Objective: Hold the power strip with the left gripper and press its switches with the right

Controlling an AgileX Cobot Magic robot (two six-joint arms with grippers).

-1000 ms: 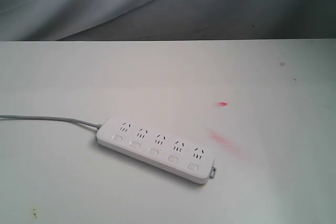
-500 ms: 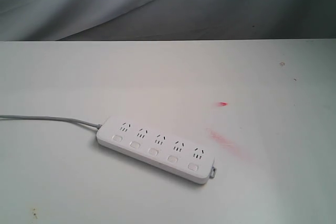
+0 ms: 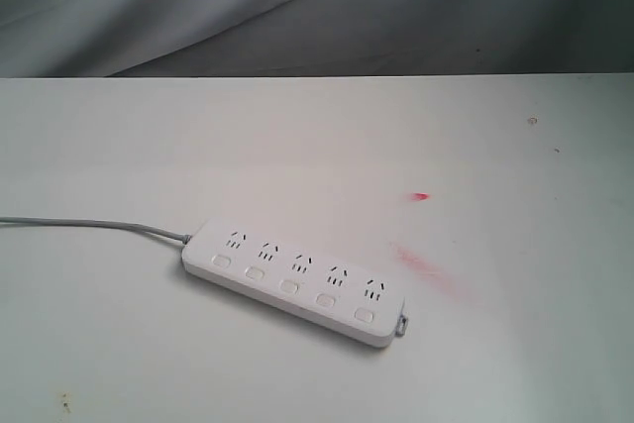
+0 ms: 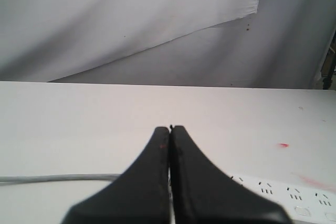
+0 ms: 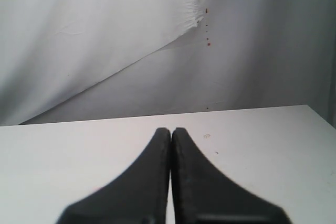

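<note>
The white power strip (image 3: 297, 280) lies flat on the white table (image 3: 317, 146), slanting from centre left toward the lower right. Its five small switches (image 3: 289, 286) run along its near edge, one below each socket group. A thin grey cord (image 3: 89, 224) leaves its left end, and a small grey tab (image 3: 402, 326) sticks out at the right end. Neither arm shows in the exterior view. In the left wrist view my left gripper (image 4: 170, 128) is shut and empty above the table, with part of the power strip (image 4: 294, 195) and the cord (image 4: 52, 178) beyond it. My right gripper (image 5: 171, 129) is shut and empty over bare table.
Red marks stain the table: a small spot (image 3: 421, 196) and a longer smear (image 3: 426, 269) right of the strip. A grey and white cloth backdrop (image 3: 297, 7) hangs behind the table's far edge. A small speck (image 3: 532, 121) marks the far right.
</note>
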